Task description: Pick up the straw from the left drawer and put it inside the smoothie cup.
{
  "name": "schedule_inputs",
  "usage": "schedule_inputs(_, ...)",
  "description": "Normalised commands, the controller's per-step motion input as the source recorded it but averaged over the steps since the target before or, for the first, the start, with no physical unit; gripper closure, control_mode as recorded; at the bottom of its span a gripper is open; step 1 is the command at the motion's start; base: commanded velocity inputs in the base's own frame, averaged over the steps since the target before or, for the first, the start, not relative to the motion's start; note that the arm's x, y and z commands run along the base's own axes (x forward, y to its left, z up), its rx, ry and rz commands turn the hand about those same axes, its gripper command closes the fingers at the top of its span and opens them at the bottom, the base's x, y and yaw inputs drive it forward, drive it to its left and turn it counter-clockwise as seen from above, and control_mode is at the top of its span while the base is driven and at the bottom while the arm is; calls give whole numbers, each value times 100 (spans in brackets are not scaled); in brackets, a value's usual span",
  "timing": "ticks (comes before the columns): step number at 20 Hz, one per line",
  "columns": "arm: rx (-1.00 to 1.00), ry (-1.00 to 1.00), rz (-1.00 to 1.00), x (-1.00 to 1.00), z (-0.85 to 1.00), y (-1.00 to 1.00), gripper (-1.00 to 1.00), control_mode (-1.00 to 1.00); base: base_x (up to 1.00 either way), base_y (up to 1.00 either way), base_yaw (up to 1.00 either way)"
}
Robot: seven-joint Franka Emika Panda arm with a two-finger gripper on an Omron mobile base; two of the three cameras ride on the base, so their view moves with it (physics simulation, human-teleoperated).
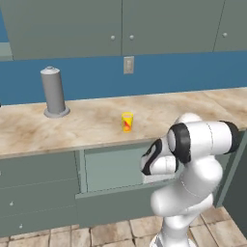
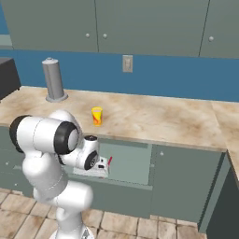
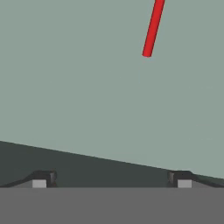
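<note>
The left drawer [image 1: 112,170] stands pulled open under the counter. Inside it lies the straw [image 3: 153,28], a thin red stick on the grey-green drawer floor [image 3: 87,87]. In the hand view it runs from the top edge down toward the middle, ahead of my fingertips [image 3: 43,178] and slightly right. A short red piece of the straw [image 2: 109,161] shows beside my gripper [image 2: 101,171], which hangs low over the drawer [image 2: 133,163]. My gripper [image 3: 112,179] is open with nothing between its fingers. The yellow smoothie cup [image 1: 127,121] [image 2: 96,115] stands upright on the counter behind the drawer.
A tall grey cylinder [image 1: 54,91] on a round base stands at the back left of the marble counter [image 1: 87,123]. Closed upper cabinets [image 1: 120,29] hang above, and narrower knobbed drawer fronts [image 1: 29,193] sit left of the open drawer. A dark appliance [image 2: 7,77] stands at the far left.
</note>
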Motion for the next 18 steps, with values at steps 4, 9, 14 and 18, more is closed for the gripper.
schedule_inputs(4, 4, -5, 0, 28, 61, -8, -100, -100, 0, 0, 0)
schedule_inputs(9, 2, 0, 0, 53, 23, -11, -100, -100, 0, 0, 0)
schedule_inputs(14, 0, 0, 0, 41, 0, -9, -100, -100, 0, 0, 0)
schedule_inputs(18, 0, 0, 0, 37, 0, -1, -100, -100, 0, 0, 0)
